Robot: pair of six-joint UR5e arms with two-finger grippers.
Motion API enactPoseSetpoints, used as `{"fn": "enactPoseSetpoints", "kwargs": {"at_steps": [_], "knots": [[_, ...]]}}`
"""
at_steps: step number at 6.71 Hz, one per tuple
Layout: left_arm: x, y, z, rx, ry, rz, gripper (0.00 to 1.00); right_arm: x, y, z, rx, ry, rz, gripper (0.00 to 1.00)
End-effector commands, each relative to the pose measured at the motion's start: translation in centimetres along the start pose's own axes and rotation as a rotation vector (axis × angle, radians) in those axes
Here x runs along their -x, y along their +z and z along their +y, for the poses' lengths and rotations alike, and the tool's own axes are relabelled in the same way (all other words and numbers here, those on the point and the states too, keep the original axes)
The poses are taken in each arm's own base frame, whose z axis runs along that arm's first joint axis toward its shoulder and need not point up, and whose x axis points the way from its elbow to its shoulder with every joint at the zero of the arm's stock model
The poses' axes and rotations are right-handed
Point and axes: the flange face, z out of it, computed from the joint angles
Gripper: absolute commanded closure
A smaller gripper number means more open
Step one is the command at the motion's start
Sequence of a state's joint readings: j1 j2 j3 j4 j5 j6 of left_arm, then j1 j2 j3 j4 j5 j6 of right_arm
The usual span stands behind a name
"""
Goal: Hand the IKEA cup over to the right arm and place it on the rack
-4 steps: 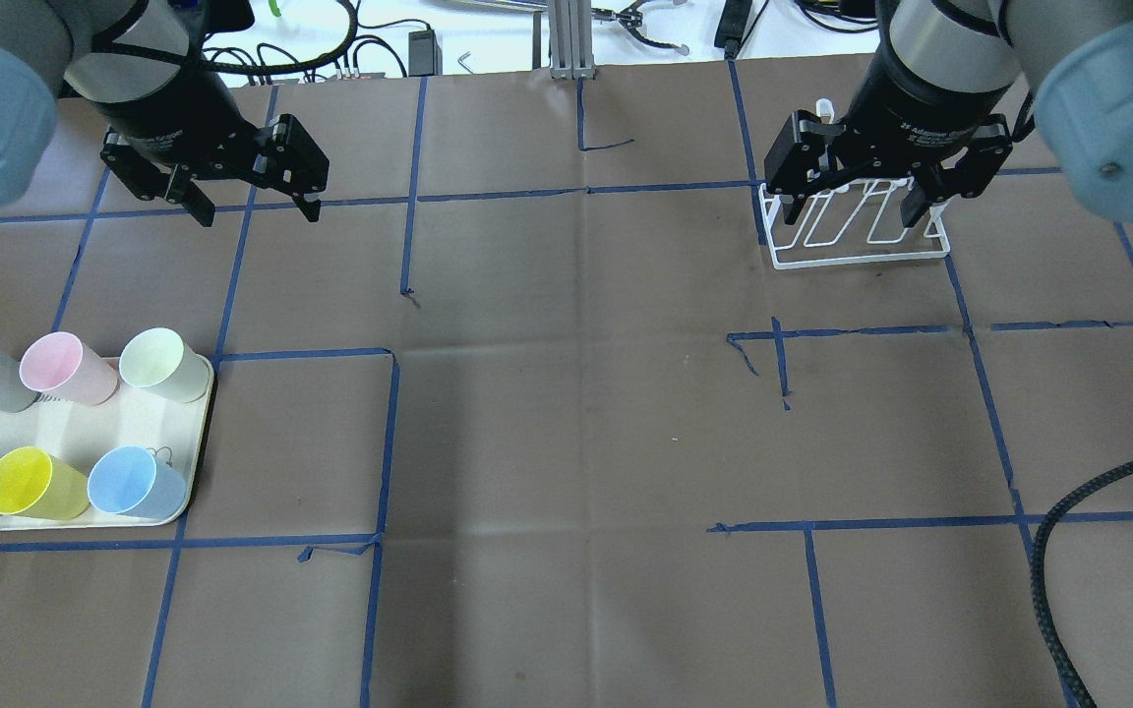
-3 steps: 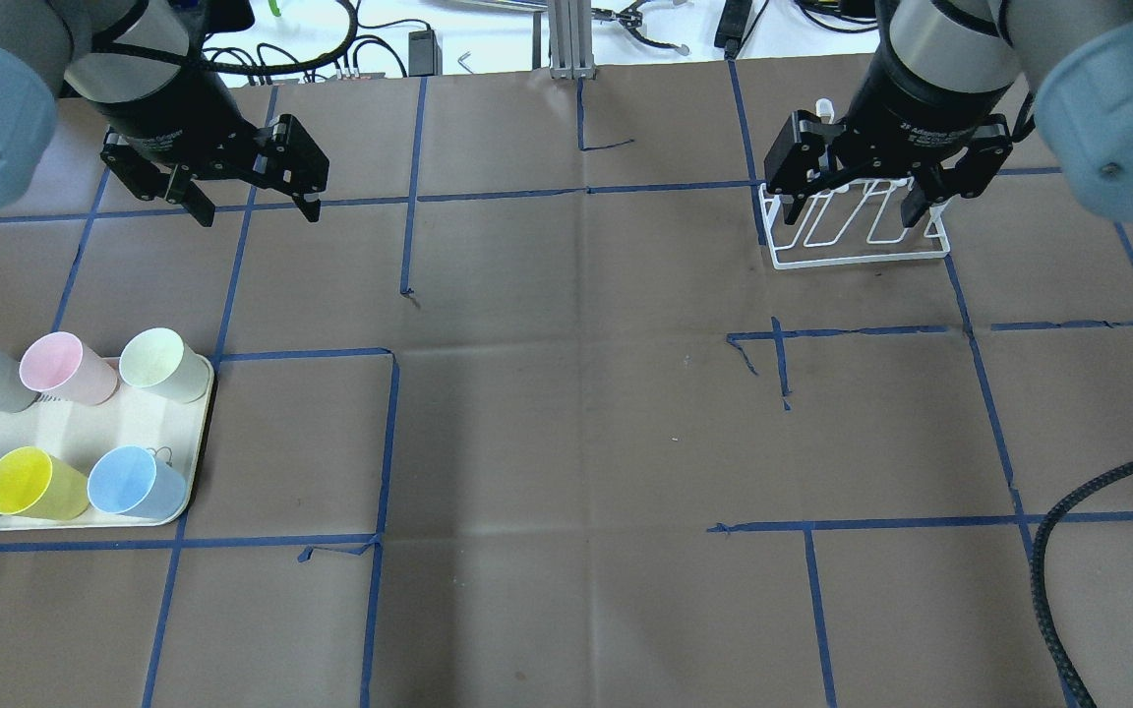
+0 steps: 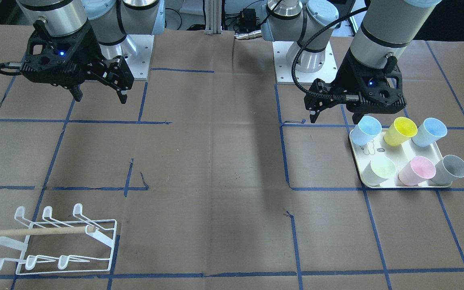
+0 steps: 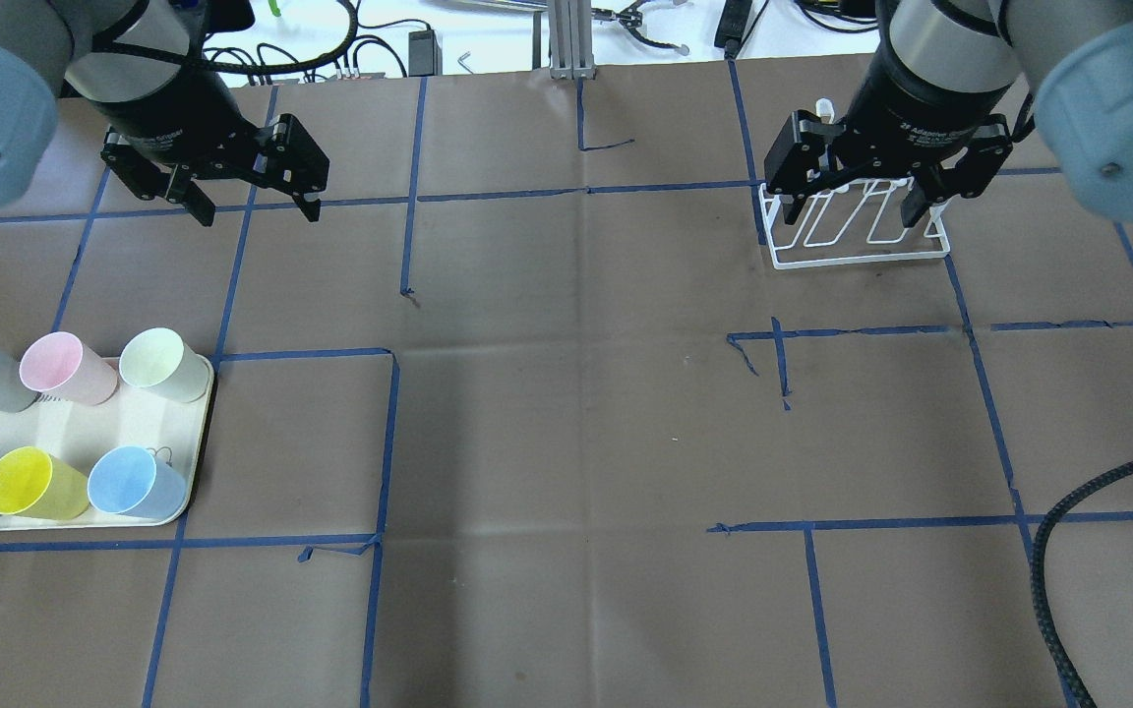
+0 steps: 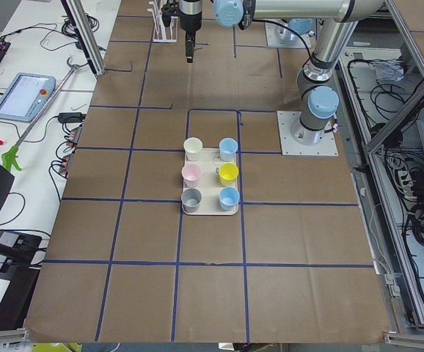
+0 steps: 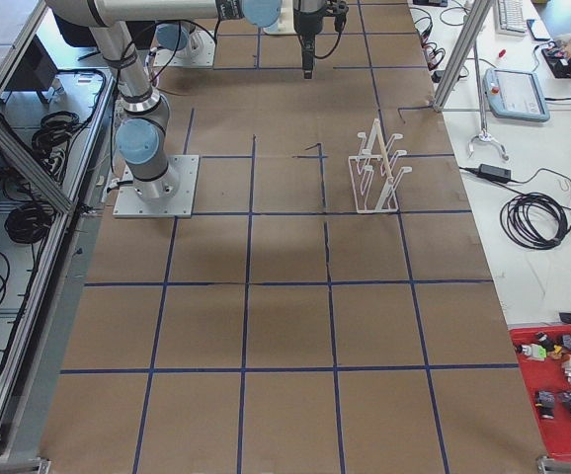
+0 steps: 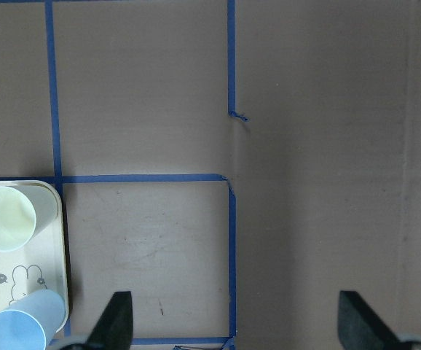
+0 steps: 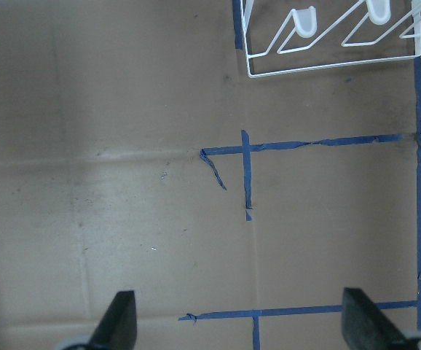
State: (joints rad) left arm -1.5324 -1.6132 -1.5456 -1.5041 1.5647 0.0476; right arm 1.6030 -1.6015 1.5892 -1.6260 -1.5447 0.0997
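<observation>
Several pastel cups stand on a cream tray (image 4: 104,423) at the table's left, among them a pale green cup (image 4: 161,364), a yellow cup (image 4: 30,484) and a blue cup (image 4: 134,484). My left gripper (image 4: 254,208) is open and empty, hovering beyond the tray. In the left wrist view (image 7: 237,324) the tray's corner (image 7: 59,248) is at the lower left. The white wire rack (image 4: 857,244) stands at the far right. My right gripper (image 4: 852,208) is open and empty over bare table on the near side of it. The rack's edge shows in the right wrist view (image 8: 327,62).
Blue tape lines grid the brown paper table. A ribbed black hose (image 4: 1053,560) curves in at the near right. Cables and tools lie beyond the far edge (image 4: 330,49). The rack (image 3: 54,241) and tray (image 3: 401,151) sit at opposite ends.
</observation>
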Motion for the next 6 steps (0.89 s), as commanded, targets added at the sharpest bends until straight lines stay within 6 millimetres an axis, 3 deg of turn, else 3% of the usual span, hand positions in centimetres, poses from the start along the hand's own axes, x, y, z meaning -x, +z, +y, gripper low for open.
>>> {"fn": "enactPoseSetpoints", "kwargs": {"at_steps": [1, 4, 6], "knots": [[0.0, 0.1, 0.0, 0.002, 0.001, 0.000, 0.00, 0.0, 0.0, 0.0, 0.000, 0.000, 0.000, 0.00], [0.0, 0.1, 0.1, 0.003, 0.008, 0.003, 0.00, 0.0, 0.0, 0.0, 0.000, -0.002, 0.000, 0.00], [0.5, 1.5, 0.6, 0.029, 0.006, 0.006, 0.00, 0.0, 0.1, 0.0, 0.002, 0.000, 0.000, 0.00]]}}
